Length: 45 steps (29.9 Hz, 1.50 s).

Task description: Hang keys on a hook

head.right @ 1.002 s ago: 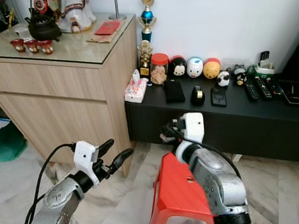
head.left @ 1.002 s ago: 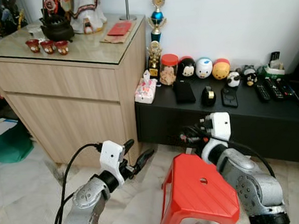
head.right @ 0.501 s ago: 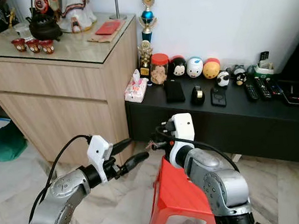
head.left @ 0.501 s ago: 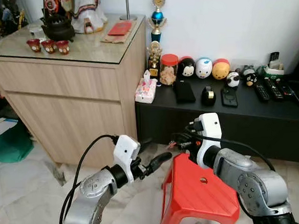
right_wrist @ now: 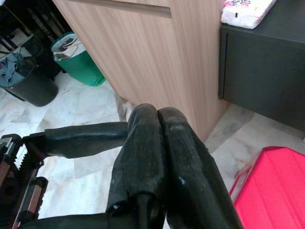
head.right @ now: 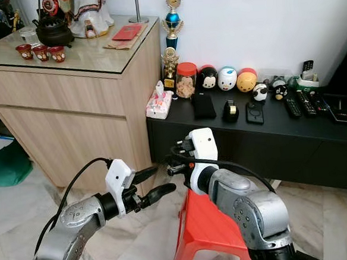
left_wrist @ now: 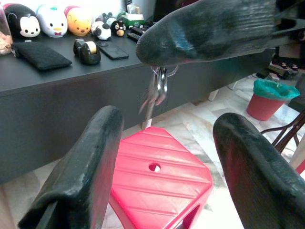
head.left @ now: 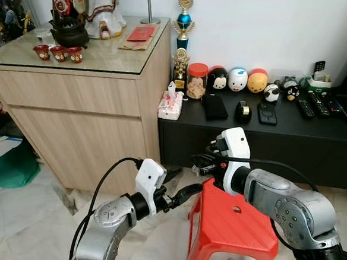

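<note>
The left gripper is spread wide just below the keys. These dangle from the right gripper, pinched between its closed fingers, above a red stool beside the black console.

Head cameras look down; both close wrist views share the red stool.

Metal keys, glossy plastic stool
</note>
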Available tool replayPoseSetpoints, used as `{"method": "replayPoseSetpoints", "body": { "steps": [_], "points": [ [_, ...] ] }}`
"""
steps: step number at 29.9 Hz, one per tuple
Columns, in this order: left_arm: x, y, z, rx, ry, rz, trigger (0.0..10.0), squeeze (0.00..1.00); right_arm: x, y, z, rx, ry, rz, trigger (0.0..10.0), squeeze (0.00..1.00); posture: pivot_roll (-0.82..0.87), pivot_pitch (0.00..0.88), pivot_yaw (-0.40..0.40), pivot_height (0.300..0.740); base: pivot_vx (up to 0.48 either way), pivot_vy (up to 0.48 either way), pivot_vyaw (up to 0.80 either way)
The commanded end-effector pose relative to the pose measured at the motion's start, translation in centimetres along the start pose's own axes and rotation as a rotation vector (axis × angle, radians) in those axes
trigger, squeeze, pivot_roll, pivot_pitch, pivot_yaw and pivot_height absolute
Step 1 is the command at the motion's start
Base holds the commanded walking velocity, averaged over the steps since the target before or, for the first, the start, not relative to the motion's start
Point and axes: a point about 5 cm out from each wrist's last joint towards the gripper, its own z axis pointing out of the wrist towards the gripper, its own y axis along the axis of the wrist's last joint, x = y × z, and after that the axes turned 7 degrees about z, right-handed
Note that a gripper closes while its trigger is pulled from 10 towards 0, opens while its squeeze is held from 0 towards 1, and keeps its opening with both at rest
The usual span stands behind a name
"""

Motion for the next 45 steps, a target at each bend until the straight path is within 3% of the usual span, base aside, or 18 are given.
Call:
{"method": "replayPoseSetpoints", "body": {
  "steps": [1, 10, 27, 28, 29, 30, 31, 45],
  "points": [
    [0.2, 0.2, 0.2, -0.002, -0.003, -0.003, 10.0, 0.0, 0.5, 0.5, -0.3, -0.015, 0.008, -0.021, 10.0, 0.0, -0.03, 0.0, -0.073, 0.74, 0.0, 0.0, 0.0],
    [1.1, -0.4, -0.1, 0.002, 0.025, -0.074, 10.0, 0.0, 1.9, 0.4, -0.5, -0.01, 0.03, 0.007, 10.0, 0.0, -0.03, 0.0, -0.07, 0.74, 0.0, 0.0, 0.0],
    [1.5, 0.0, 0.2, -0.022, 0.031, -0.07, 10.0, 0.0, 2.4, -0.3, -0.7, 0.025, 0.023, 0.032, 10.0, 0.0, -0.03, 0.0, -0.062, 0.74, 0.0, 0.0, 0.0],
    [1.5, 0.1, 0.2, -0.026, 0.031, -0.072, 9.8, 0.0, 2.4, -0.3, -0.7, 0.025, 0.022, 0.034, 10.0, 0.0, -0.03, 0.0, -0.062, 0.74, 0.0, 0.0, 0.0],
    [1.5, 0.1, 0.2, -0.028, 0.029, -0.071, 2.9, 0.0, 2.4, -0.3, -0.7, 0.025, 0.021, 0.036, 10.0, 0.0, -0.03, 0.0, -0.061, 0.74, 0.0, 0.0, 0.0],
    [1.5, 0.1, 0.2, -0.028, 0.028, -0.071, 2.9, 0.0, 2.4, -0.3, -0.7, 0.025, 0.02, 0.036, 10.0, 0.0, -0.03, 0.0, -0.061, 0.74, 0.0, 0.0, 0.0],
    [1.5, 0.1, 0.2, -0.029, 0.027, -0.072, 0.2, 0.0, 2.5, -0.3, -0.7, 0.025, 0.02, 0.037, 10.0, 0.0, -0.03, 0.0, -0.061, 0.74, 0.0, 0.0, 0.0],
    [1.5, 0.2, 0.1, -0.039, 0.025, -0.079, 0.0, 0.0, 2.4, -0.3, -0.8, 0.027, 0.011, 0.042, 10.0, 0.0, -0.03, 0.0, -0.064, 0.74, 0.0, 0.0, 0.0]
  ]
}}
